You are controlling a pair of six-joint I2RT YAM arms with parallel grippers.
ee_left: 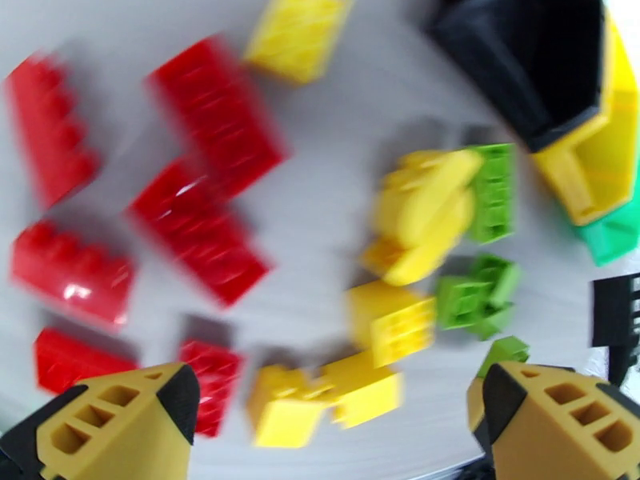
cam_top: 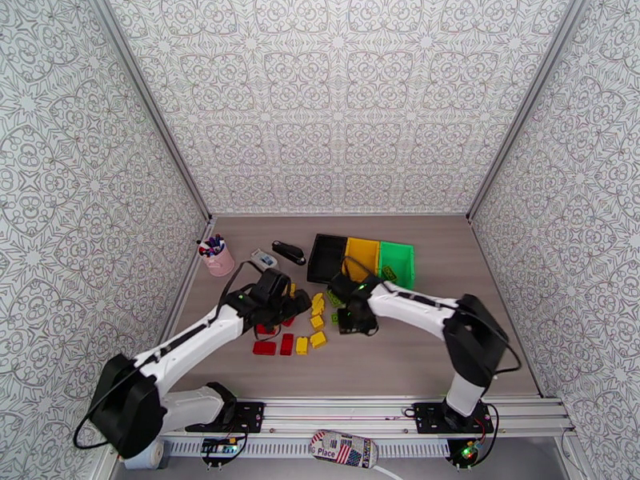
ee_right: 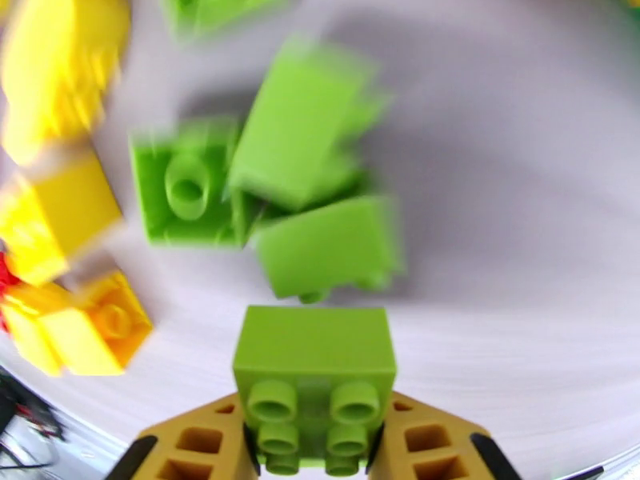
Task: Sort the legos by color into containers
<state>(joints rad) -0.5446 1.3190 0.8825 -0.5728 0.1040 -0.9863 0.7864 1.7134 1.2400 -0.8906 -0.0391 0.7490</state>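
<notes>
The sorting looks barely under way. Most bricks (cam_top: pixel 318 339) lie loose on the table (cam_top: pixel 416 354) just in front of the black bin (cam_top: pixel 326 258), on the arms' side of it: red bricks (ee_left: pixel 200 234) off to its left, yellow bricks (ee_left: pixel 392 322) straight before it, green bricks (ee_right: pixel 308 146) a little to its right. The yellow bin (cam_top: pixel 362 256) touches the black bin's right side and the green bin (cam_top: pixel 398 262) stands one further on. A green brick lies in the green bin's near corner, and I make out nothing in the other two. The right gripper (ee_right: pixel 314 442), low over the table just before the black bin, pinches a green brick (ee_right: pixel 314 350) by its studded end, likely bound for the green bin. The left gripper (ee_left: pixel 336 394) hovers spread wide over the red and yellow bricks, holding nothing. Nearly every brick is left to move.
</notes>
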